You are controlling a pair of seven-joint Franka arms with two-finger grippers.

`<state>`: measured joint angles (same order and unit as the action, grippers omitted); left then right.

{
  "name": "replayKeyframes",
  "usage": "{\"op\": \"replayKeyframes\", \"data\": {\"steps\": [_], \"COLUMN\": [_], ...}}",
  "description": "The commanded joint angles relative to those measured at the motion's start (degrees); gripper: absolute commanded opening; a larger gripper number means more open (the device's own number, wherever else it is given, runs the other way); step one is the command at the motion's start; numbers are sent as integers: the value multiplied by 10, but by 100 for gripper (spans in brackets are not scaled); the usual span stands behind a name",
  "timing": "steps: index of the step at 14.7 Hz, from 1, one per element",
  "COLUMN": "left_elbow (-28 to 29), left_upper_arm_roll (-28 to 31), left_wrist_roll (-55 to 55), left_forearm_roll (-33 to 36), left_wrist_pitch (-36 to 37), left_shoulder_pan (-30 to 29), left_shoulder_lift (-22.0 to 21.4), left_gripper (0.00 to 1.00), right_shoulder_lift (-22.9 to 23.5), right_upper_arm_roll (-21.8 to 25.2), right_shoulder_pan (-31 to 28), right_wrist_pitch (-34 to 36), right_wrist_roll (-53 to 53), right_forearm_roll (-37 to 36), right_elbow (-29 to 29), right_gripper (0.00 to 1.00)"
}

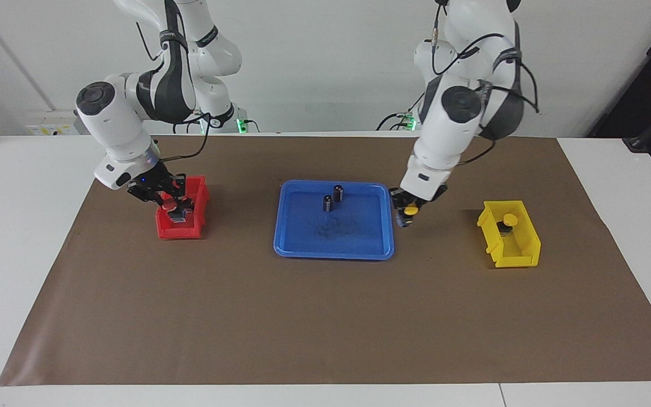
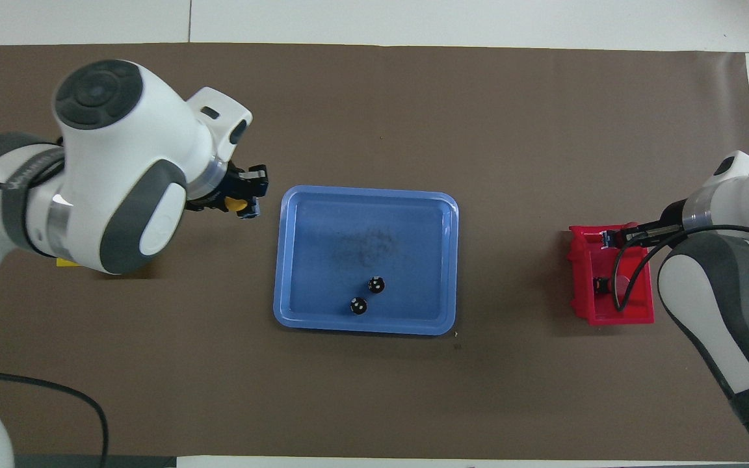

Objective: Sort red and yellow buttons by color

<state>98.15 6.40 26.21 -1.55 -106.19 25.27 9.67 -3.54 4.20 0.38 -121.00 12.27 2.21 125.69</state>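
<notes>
My left gripper (image 1: 403, 219) hangs just off the blue tray's (image 1: 334, 252) edge at the left arm's end, shut on a yellow button (image 1: 410, 210). In the overhead view the same yellow button (image 2: 238, 205) shows at the left gripper (image 2: 252, 209). A second yellow button (image 1: 508, 220) stands in the yellow bin (image 1: 520, 254). My right gripper (image 1: 177, 215) is above the red bin (image 1: 181, 230), shut on a red button (image 1: 167, 199). Another red button (image 2: 608, 284) stands in the red bin (image 2: 615, 315), nearer the robots than the right gripper (image 2: 608, 238).
Two small dark capless cylinders (image 1: 338, 193) (image 1: 327, 203) stand in the tray's half nearer the robots. A brown mat (image 1: 325, 316) covers the table. In the overhead view the left arm hides nearly all of the yellow bin (image 2: 65, 262).
</notes>
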Motion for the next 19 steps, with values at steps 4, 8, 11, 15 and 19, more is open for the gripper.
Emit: {"op": "replayKeyframes", "data": {"steps": [4,8,11,15,19], "left_elbow": [-9,1,47,92,125], "left_upper_arm_roll": [-6,-7,-7,-7,-7], "left_wrist_roll": [-149,-251,-276,-275,-276], "left_forearm_roll": [34,34,33,33,33], "left_wrist_pitch": [-30,-80,-132,-171,-182], "left_shoulder_pan": [-129,-205,-225,-217,-217], "left_shoulder_lift": [11,17,13,12,-2], "left_gripper": [2,2,2,2,1], "right_shoulder_lift": [-14,3,6,7,6], "right_upper_arm_roll": [-8,-8,-9,-8,-8], "right_shoulder_pan": [-12,-6,-5,-6,-6], "right_wrist_pitch": [-42,-49,-49,-79,-78], "right_wrist_roll": [13,13,12,9,0], "right_forearm_roll": [-6,-10,-13,-30,-30], "right_elbow": [56,60,63,90,90], "right_gripper": [33,33,33,33,48]}}
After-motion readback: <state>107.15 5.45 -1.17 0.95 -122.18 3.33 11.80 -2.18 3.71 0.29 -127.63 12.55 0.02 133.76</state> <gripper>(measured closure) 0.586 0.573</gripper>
